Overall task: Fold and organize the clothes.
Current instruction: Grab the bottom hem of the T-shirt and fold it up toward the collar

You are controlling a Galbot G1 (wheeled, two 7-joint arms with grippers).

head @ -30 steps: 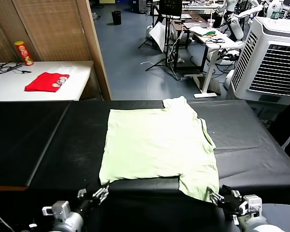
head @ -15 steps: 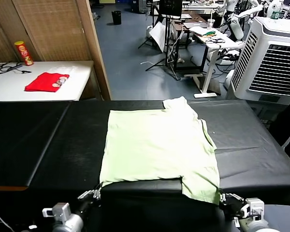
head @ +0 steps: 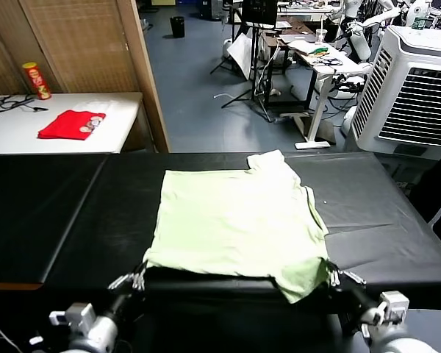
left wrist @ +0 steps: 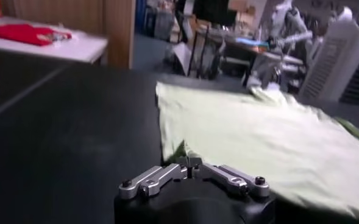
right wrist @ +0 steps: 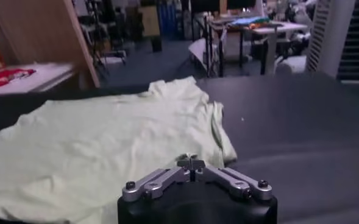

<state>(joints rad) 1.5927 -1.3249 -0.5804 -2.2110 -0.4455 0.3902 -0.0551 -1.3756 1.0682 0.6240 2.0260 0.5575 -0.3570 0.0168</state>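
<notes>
A: Where's the T-shirt (head: 235,224)?

B: Spread on the black table (head: 59,213). Our left gripper (head: 134,278) at seven o'clock just clenched on the near hem corner; right gripper (head: 331,277) at five grips the other.

A: Meaning?

B: The hem has lifted off the table edge, so we judge the fold is starting.

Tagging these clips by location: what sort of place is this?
Most likely a robotics lab or workshop: cluttered desks, a big cooling unit, and a black table holding a green T-shirt.

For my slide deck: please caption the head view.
Both end effectors, left and right, pinch the near corners of a pale green T-shirt on the black table.
</notes>
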